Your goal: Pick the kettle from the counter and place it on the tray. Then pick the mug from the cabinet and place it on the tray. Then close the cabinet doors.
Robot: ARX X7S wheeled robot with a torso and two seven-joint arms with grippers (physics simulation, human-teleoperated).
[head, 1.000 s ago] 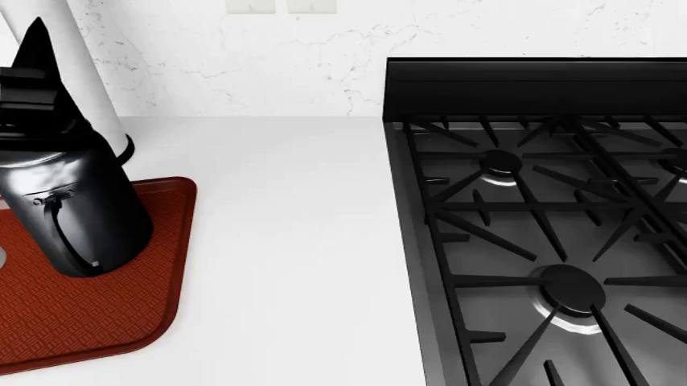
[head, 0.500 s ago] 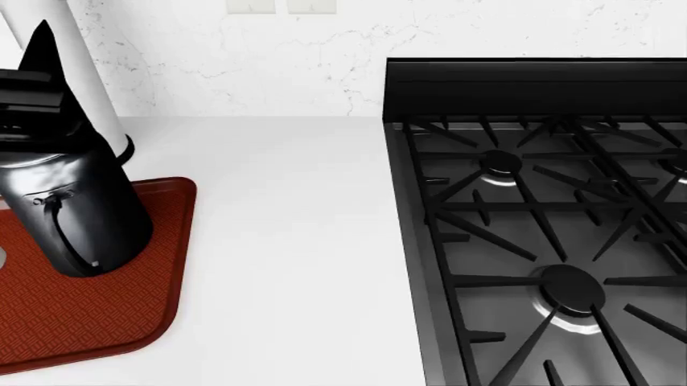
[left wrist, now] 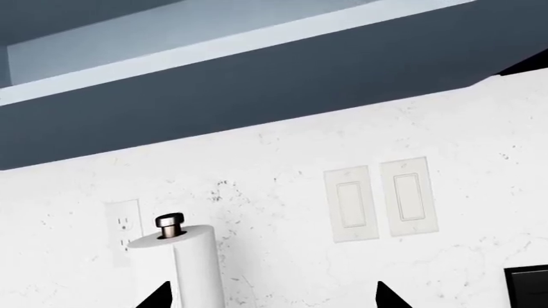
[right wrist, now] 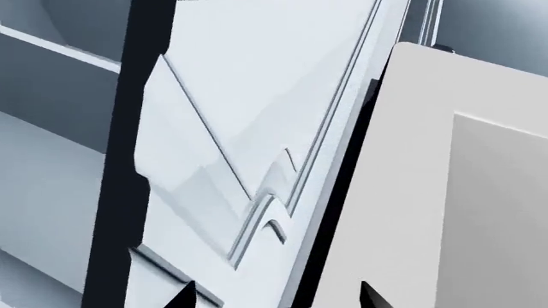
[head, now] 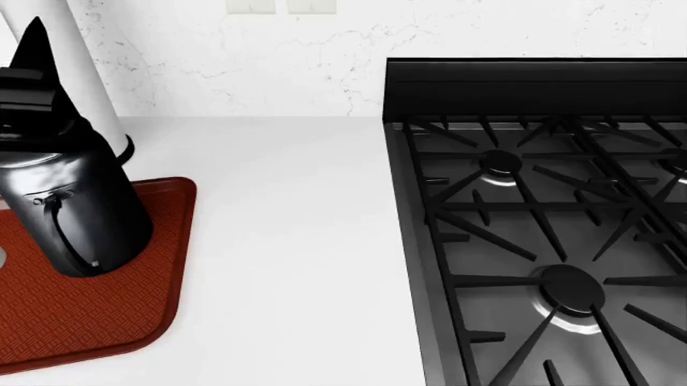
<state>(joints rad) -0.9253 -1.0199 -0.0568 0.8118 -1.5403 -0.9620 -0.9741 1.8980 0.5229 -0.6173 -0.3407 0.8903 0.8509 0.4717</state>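
The glossy black kettle (head: 76,201) stands upright on the dark red tray (head: 96,314) at the left of the white counter (head: 290,241). My left gripper (head: 32,72) hangs just above the kettle's top, partly cut off by the edge of the view. In the left wrist view this gripper (left wrist: 274,298) is open, with only the wall between its fingertips. My right gripper (right wrist: 276,296) is open and empty, close in front of a pale cabinet door (right wrist: 256,128) that stands ajar. The mug is out of view.
A white paper towel roll (head: 92,72) stands behind the kettle against the marble wall. The black gas stovetop (head: 548,225) fills the right side. Wall switches (left wrist: 381,199) and the cabinet's underside (left wrist: 256,83) are ahead of the left gripper. Cabinet shelves (right wrist: 51,128) show beside the door.
The left gripper has wobbled slightly above the kettle. The kettle and tray have not moved.
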